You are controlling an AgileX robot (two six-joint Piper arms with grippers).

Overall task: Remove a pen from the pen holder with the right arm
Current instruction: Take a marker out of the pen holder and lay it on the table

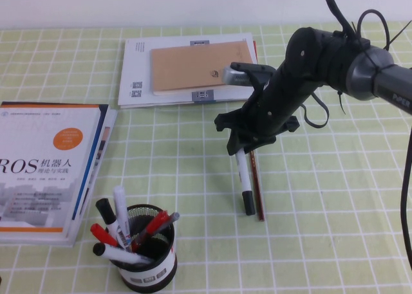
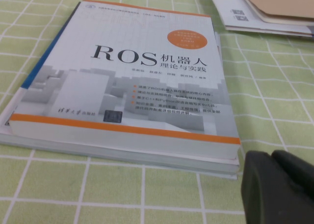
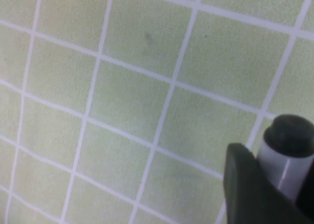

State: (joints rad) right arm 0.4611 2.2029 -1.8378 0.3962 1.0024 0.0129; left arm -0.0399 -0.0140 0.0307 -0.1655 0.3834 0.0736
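Note:
A black mesh pen holder (image 1: 149,249) with a white band stands near the table's front, left of centre, with several markers and pens sticking out of it. To its right and farther back, my right gripper (image 1: 248,146) points down, shut on a white marker (image 1: 243,178) whose black cap hangs just above the cloth. In the right wrist view the marker (image 3: 287,155) sits against one black finger (image 3: 245,185). A thin dark red pen (image 1: 256,188) runs beside the marker; I cannot tell whether it is held. My left gripper (image 2: 279,185) rests low beside the ROS book, fingers together.
A stack of ROS books (image 1: 45,165) lies at the left edge, close behind the pen holder. A white booklet with a brown notebook (image 1: 193,65) on it lies at the back, behind the right arm. Green checked cloth covers the table.

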